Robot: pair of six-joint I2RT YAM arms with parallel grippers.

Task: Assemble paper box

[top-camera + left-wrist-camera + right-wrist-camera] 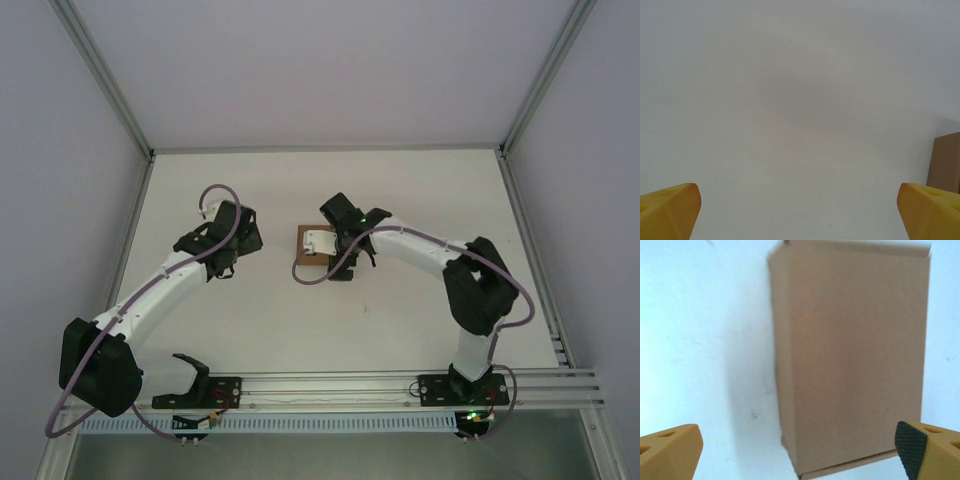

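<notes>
The paper box [855, 355] looks fully folded, both your right claw [797, 440] above it and left claw [797, 192] spread wide and empty, so next lift clear without nudging it.

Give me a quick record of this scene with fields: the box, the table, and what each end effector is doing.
box: plain brown cardboard, folded into a rectangular shape, lying on the table near its middle
table: white
left end effector: open, over bare table, left of the box and apart from it
right end effector: open, close over the box, fingers spread on either side of it; contact cannot be told
task stage: box looks folded up; whether every flap is tucked cannot be told
</notes>
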